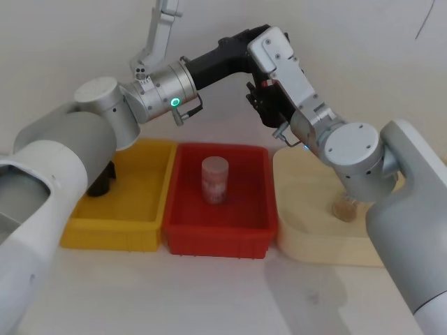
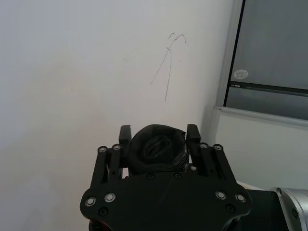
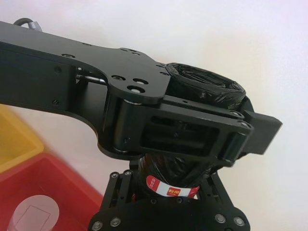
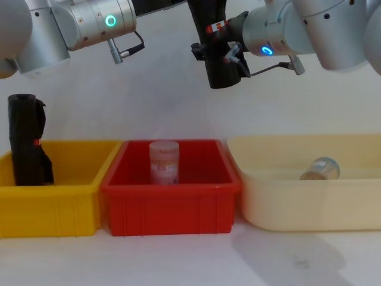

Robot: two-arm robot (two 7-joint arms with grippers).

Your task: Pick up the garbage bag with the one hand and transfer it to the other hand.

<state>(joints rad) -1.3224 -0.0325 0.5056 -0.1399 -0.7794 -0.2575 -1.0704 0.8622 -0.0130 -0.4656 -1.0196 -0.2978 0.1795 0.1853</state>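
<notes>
So the pickup part looks done. The garbage bag is up in the air, well above the red bin, hanging upright between the two arms. The left gripper, the green-ringed one, has its fingers opening on either side of the roll near its top end; the left wrist view shows the rolled end sitting between them. The right gripper, on the blue-ringed arm, is on the same roll lower down, right at the red-and-white label, with its fingers closed against the plastic as far as the right wrist view shows.

Both grippers are on the bag at once, so this reads as the middle of the handoff: receiving side has it, giving side is just letting go. What's left, by the look of it, is for the left gripper to finish opening and back off so the right one carries the bag alone.

The second roll stands in the yellow bin, untouched. A pinkish jar stands in the red bin, and a small can lies in the cream tray.
</notes>
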